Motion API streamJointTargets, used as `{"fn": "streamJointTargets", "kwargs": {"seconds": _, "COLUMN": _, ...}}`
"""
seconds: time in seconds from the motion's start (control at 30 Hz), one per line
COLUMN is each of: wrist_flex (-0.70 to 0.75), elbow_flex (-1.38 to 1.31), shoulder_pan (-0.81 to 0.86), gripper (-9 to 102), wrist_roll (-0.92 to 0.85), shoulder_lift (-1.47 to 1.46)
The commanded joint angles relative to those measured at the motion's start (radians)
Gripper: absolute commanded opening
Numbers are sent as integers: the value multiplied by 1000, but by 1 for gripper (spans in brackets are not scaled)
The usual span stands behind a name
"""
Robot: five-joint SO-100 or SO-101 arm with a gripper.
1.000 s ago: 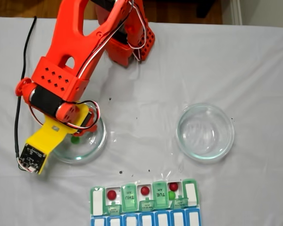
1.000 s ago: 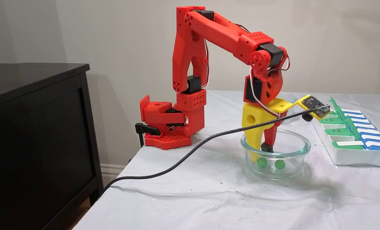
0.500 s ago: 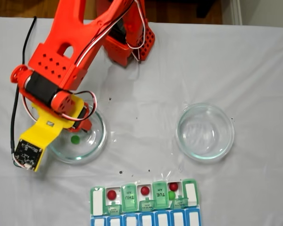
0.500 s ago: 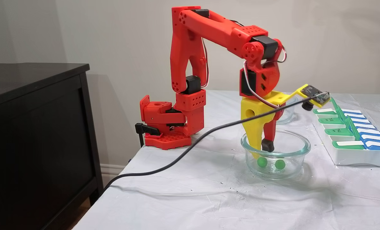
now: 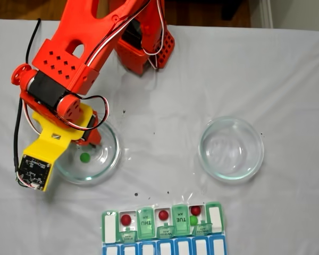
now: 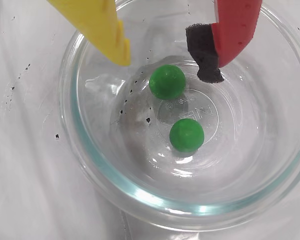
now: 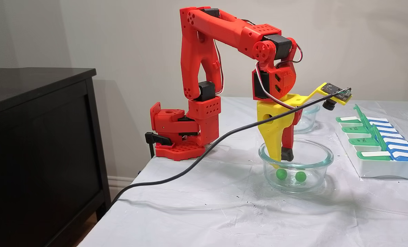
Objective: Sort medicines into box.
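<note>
Two green medicines (image 6: 167, 81) (image 6: 186, 135) lie loose on the floor of a round glass dish (image 6: 155, 200). My gripper (image 6: 165, 62) hangs open just above them, with its yellow finger (image 6: 117, 42) on one side and its red, black-padded finger (image 6: 210, 55) on the other, and nothing is held. In a fixed view the fingertips (image 7: 282, 157) sit at about rim height of the dish (image 7: 313, 178). The box (image 5: 109, 226) lies at the near edge with green lids open. It holds three red medicines (image 5: 126, 219) (image 5: 162, 215) (image 5: 195, 210) and one green one (image 5: 193, 219).
A second, empty glass dish (image 5: 231, 149) stands to the right in a fixed view. The red arm base (image 7: 176, 133) is at the table's back, and a black cable (image 7: 197, 164) trails from the wrist camera. A dark cabinet (image 7: 36, 137) stands off the table's left.
The gripper has shifted slightly left in the top-down fixed view. Both green balls stay in the dish.
</note>
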Motion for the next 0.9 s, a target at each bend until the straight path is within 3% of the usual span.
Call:
{"fn": "streamJointTargets", "kwargs": {"seconds": 0.0, "wrist_flex": -18, "elbow_flex": -5, "shoulder_pan": 14, "gripper": 22, "wrist_roll": -8, "shoulder_lift": 23}}
{"fn": "streamJointTargets", "kwargs": {"seconds": 0.47, "wrist_flex": 77, "elbow_flex": -37, "shoulder_pan": 2, "gripper": 22, "wrist_roll": 32, "shoulder_lift": -35}}
{"fn": "streamJointTargets", "kwargs": {"seconds": 0.87, "wrist_flex": 14, "elbow_flex": -8, "shoulder_pan": 0, "gripper": 22, "wrist_roll": 51, "shoulder_lift": -51}}
